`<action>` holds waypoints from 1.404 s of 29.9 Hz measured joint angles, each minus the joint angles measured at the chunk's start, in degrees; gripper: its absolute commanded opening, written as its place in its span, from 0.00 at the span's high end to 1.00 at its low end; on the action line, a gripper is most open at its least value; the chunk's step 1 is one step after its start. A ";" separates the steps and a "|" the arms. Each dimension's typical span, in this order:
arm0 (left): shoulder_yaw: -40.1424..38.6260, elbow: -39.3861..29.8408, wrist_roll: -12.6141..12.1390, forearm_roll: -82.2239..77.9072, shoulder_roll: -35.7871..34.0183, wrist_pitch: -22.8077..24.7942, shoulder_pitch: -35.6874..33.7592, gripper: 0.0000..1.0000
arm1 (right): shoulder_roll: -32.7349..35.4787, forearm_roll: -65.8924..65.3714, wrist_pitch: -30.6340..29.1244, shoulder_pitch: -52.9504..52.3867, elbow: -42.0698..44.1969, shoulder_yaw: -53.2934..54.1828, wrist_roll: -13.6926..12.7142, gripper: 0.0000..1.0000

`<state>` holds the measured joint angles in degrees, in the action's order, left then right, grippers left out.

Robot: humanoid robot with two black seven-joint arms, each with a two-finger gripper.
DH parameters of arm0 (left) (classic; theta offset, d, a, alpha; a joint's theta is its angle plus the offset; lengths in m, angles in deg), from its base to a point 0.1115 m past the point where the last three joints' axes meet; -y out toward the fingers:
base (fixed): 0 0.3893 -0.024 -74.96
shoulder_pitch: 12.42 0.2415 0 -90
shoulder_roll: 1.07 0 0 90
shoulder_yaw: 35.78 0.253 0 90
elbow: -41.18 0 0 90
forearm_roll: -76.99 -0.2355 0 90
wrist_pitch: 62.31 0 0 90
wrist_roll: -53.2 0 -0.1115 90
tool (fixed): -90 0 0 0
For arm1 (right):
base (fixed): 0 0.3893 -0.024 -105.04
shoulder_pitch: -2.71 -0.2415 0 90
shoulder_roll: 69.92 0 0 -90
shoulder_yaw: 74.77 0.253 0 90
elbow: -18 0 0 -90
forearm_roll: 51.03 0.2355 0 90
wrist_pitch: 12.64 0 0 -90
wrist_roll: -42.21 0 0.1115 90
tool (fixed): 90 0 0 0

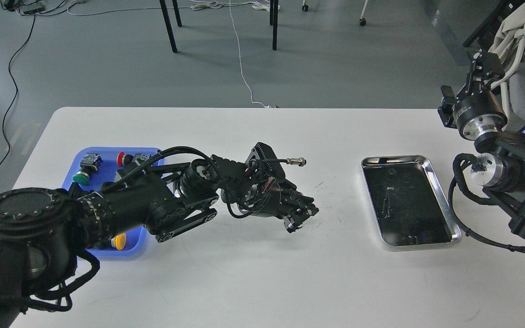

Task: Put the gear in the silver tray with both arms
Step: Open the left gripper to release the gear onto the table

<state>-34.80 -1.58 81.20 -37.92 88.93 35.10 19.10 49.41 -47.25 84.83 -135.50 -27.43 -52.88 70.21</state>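
Observation:
The silver tray (397, 159) lies on the right part of the white table, its dark bottom showing only reflections. My left arm reaches from the lower left across the table, with its gripper (300, 219) low over the table's middle, well left of the silver tray. Its fingers are dark and close together, and I cannot tell whether they hold anything. No gear shows clearly anywhere. My right arm is folded at the right edge, with its gripper (480, 63) raised off the table's far right corner and pointing away past the far edge.
A blue plastic tray (107, 151) at the left holds push buttons with green (79, 178), red (120, 159) and yellow (119, 241) caps, partly hidden by my left arm. Chair and table legs stand on the grey floor beyond the table.

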 measured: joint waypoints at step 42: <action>0.30 -0.66 0.00 5.30 0.00 -0.04 2.32 0.62 | 0.01 -1.02 0.46 -1.48 1.07 -4.92 0.00 0.03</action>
<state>-34.51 -2.24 81.20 -32.61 88.93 35.06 21.43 49.42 -48.27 85.29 -136.98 -26.36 -57.80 70.21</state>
